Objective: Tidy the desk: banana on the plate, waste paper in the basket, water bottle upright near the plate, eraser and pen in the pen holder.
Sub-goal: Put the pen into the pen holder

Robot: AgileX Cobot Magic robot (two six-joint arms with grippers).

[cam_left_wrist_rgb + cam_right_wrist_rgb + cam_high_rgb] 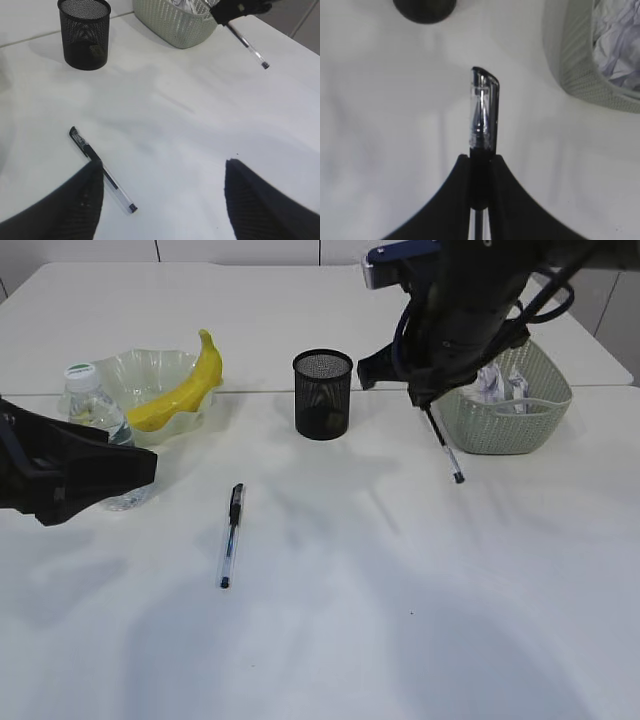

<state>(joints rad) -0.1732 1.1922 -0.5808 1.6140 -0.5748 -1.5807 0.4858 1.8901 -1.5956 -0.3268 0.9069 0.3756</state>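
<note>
Fingers of the right gripper (481, 162) pinch a pen (484, 112), lifted off the table beside the basket (510, 420) of waste paper (492, 382). Left of it stands the pen holder (323, 394). The left gripper (160, 200) hangs spread to the left of a second pen (102, 170).

On the white worktop (400, 620), the black mesh pen holder (323, 394) stands near the middle. Left of it sits the pale wavy-edged plate (140, 375) with the yellow banana (185, 393) lying on it; the clear plastic water bottle (97, 412) stands touching the plate's left front. Right of the holder is the grey-green woven basket (510, 415) with crumpled white paper (497, 382) in it. A clear-barrelled pen (231, 535) lies in front of the holder, slightly left. A second clear pen (445, 448) hangs tilted from the right hand (479, 165), between holder and basket.
</note>
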